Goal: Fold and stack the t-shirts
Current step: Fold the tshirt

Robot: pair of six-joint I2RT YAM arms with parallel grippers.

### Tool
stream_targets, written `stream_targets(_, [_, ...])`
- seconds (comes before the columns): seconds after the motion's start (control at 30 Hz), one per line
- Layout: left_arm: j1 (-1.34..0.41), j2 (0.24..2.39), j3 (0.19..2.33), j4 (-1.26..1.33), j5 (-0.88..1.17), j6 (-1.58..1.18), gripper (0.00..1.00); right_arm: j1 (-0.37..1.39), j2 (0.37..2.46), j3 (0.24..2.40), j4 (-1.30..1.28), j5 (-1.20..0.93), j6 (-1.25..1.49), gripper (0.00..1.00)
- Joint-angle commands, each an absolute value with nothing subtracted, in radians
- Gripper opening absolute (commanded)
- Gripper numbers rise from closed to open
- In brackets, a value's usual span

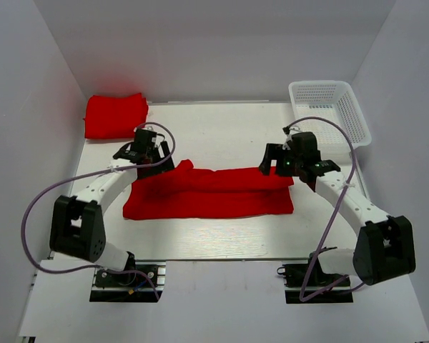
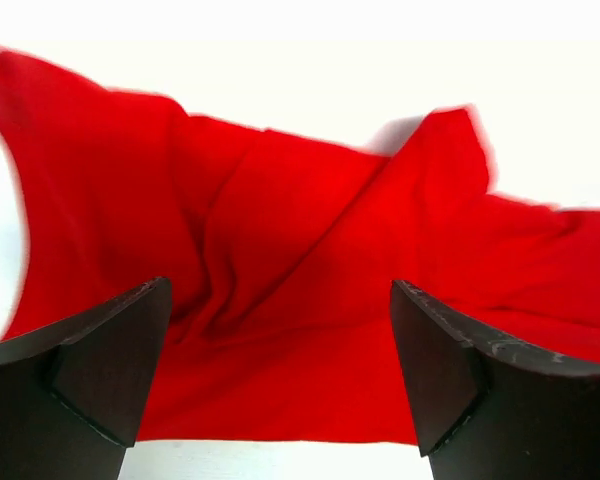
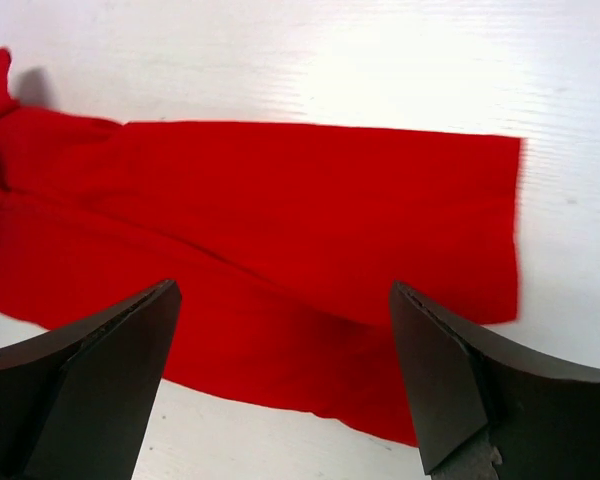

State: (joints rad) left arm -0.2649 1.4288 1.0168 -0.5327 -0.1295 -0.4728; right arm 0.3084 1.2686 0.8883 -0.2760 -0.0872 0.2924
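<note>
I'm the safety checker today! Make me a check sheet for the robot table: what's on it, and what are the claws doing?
Surface: white table.
Job's things: long t-shirt lying as a creased red strip mid-table; folded t-shirt at the far left corner.
Clutter: white mesh basket, far right corner.
Grippers: left gripper and right gripper open above the strip's ends, holding nothing.
Cables: left cable and right cable, purple, looping beside the arms.
Surroundings: white walls on three sides.

1. The long red t-shirt [image 1: 211, 191] is lying sideways across the middle of the tabletop [image 1: 222, 128], folded lengthwise into a flat band. Its left end is rumpled.
2. The folded red t-shirt [image 1: 115, 115] sits as a compact bundle at the far left corner, well apart from the first.
</note>
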Motion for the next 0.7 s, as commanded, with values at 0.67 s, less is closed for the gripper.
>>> stream_targets(0.67, [-0.278,1.818,1.268,-0.341,0.182,-0.202,0.8,0.314,1.465,0.805,-0.155,-0.129,0.342,0.9])
